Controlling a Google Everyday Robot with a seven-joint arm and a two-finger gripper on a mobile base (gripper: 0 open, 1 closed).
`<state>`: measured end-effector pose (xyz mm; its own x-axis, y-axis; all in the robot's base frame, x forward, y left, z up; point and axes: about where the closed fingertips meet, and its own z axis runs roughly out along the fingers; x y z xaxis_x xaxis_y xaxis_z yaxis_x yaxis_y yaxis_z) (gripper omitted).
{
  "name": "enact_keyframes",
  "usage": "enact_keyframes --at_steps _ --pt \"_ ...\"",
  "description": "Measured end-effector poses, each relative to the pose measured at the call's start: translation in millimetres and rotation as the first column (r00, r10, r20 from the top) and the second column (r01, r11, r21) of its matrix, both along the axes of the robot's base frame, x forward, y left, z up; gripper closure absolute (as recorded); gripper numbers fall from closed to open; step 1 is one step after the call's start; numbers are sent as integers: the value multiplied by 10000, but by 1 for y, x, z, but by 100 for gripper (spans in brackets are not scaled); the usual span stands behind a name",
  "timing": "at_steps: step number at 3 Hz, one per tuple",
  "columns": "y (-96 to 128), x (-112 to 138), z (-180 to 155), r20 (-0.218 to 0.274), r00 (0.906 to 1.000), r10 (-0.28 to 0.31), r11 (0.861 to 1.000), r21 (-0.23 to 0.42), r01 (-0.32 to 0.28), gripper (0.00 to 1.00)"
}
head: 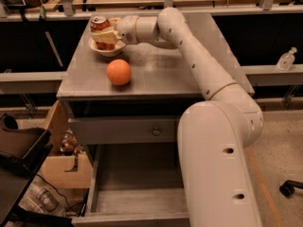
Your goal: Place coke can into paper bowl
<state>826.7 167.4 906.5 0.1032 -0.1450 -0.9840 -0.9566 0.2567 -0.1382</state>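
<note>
camera view looks down on the robot's big white arm point(208, 79). It rises from the lower right of the frame, bends at a bulky joint on the right, and stretches up and left across the grey metal bench point(161, 74). the bench fills the upper middle of the frame. below its front edge a shut drawer with a small round knob point(155, 132) runs across, and under that a deep drawer point(137, 183) stands pulled open. to the lower left, beside the bench's leg, sits an open cardboard box point(61, 169).

on the bench top, near the front left edge, rests a round orange ball point(118, 72), apart from everything else. just behind it, toward the upper left corner of the bench, lies the paper bowl point(106, 50), shallow and off-white. the coke can point(97, 25) stands upright inside the bowl, its silver top facing up and its red side showing above and below the pincer.

the pincer point(104, 36) sits at the end of the arm, over the bowl in the upper left of the frame. it is open around the middle of the can, with a pale finger point(109, 35) lying across the can's front. far off at the right edge, a small clear plastic bottle point(286, 59) stands on a ledge.
</note>
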Motion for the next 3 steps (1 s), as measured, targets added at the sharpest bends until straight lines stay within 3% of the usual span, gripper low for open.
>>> enact_keyframes --at_steps 1,2,3 --pt "4 -1 -1 -17 10000 50 10000 1 -50 7" --pt "7 -2 -2 -30 10000 88 10000 3 -88 0" --pt "7 -2 -2 -31 10000 90 10000 3 -90 0"
